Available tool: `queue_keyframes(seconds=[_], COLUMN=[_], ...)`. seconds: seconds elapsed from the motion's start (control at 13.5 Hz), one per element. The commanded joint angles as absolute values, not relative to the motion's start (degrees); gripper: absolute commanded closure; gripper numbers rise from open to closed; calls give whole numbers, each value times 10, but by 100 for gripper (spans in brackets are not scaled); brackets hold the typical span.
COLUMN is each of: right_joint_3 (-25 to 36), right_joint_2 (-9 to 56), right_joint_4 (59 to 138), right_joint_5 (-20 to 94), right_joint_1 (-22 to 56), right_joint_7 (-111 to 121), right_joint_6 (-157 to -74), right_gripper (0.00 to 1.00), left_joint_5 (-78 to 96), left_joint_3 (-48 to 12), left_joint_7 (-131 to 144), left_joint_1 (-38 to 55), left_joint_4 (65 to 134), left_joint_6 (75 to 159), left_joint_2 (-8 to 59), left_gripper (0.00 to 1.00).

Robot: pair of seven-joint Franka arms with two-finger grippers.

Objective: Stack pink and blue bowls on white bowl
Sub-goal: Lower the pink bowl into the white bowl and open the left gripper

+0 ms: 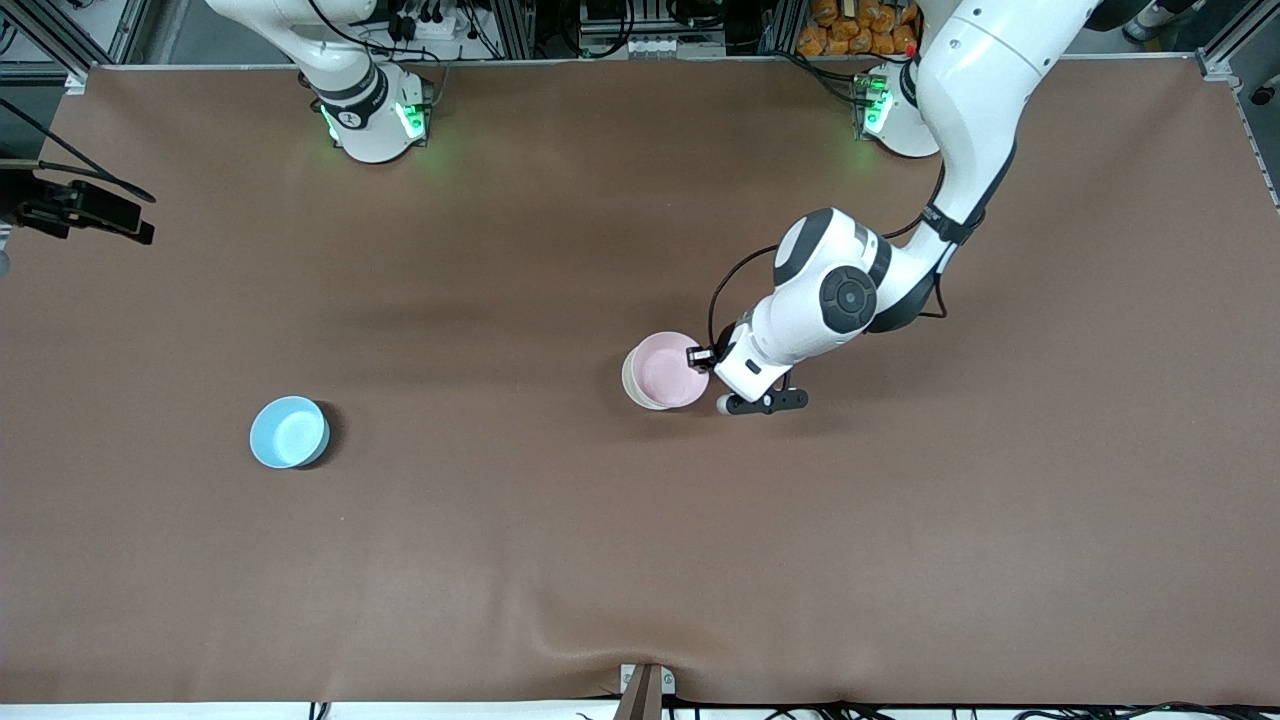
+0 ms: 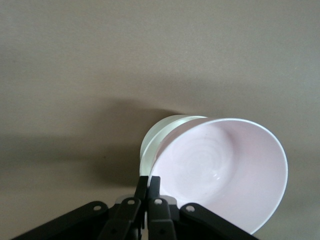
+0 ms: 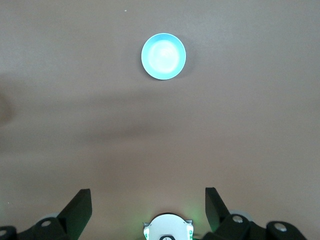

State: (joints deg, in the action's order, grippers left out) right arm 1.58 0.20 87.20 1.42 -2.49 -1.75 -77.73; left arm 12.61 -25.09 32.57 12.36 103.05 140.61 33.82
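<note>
Pinching the pink bowl's [image 2: 220, 175] rim, the left gripper [image 2: 148, 186] has its fingers nearly closed; the bowl tilts over the white bowl [image 2: 159, 134] at mid-table. Right gripper [image 3: 148, 210] waits spread wide and empty, high up, off to the side of the blue bowl [image 1: 289, 431] standing alone toward the right arm's end.

Front view: high camera, facing the robots' bases, looking down on the whole brown surface [image 1: 640, 560]. Left wrist view: close, low, oblique; left gripper [image 2: 148, 187] in the foreground, pink bowl [image 2: 220, 172] filling much of the picture; shares that bowl [image 1: 672, 368] with the front view. Right wrist view: high, straight down; shares the blue bowl [image 3: 163, 56] [image 1: 289, 431] with the front view.
</note>
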Motion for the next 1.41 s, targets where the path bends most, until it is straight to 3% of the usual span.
queue_keyframes(seconds=[0.0,0.89,1.19,1.26,1.33], right_joint_3=[14,13,13,13,13], right_joint_2=[-5,-1,34,53,65], right_joint_4=[871,865,839,838,835], right_joint_5=[19,11,12,17,10], right_joint_1=[-29,-28,-29,-32,-29], right_joint_7=[-16,-16,-21,-19,-16], right_joint_6=[-773,-778,-780,-782,-781], right_gripper=[0,0,0,0,0], left_joint_5=[130,127,126,126,125], left_joint_3=[-243,-243,-243,-243,-243], left_joint_7=[337,338,338,340,346], left_joint_1=[140,140,140,140,140], left_joint_4=[1017,1024,1025,1026,1027], left_joint_6=[1434,1435,1434,1433,1432], left_joint_2=[361,368,367,367,367], left_gripper=[100,100,99,90,72])
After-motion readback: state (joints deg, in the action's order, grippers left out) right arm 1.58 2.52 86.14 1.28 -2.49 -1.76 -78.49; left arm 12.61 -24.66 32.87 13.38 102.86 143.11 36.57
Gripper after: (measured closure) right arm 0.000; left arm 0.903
